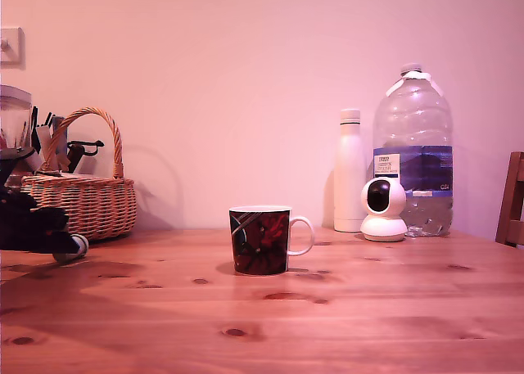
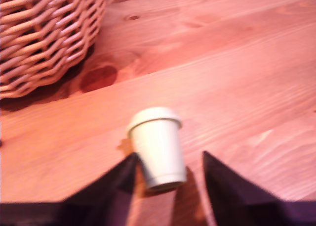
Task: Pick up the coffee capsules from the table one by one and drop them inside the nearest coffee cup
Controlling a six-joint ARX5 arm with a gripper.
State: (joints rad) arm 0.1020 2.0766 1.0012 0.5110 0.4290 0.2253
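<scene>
One pale off-white coffee capsule (image 2: 157, 147) lies on its side on the wooden table, between the two dark fingers of my gripper (image 2: 169, 156). The gripper is open: one finger is at the capsule's side and the other stands a little apart from it. At the exterior view's far left, the black gripper (image 1: 70, 250) is low over the table with the capsule (image 1: 79, 245) at its tip. The coffee cup (image 1: 260, 241), black with a red and white print and a white handle, stands mid-table, well to the exterior view's right of the gripper.
A wicker basket (image 1: 82, 200) holding tools stands just behind the gripper and shows close by in the wrist view as the basket (image 2: 44, 33). At the back right are a white bottle (image 1: 350, 173), a large water bottle (image 1: 413, 149) and a small white camera (image 1: 383, 210). A chair edge (image 1: 512, 200) shows at far right.
</scene>
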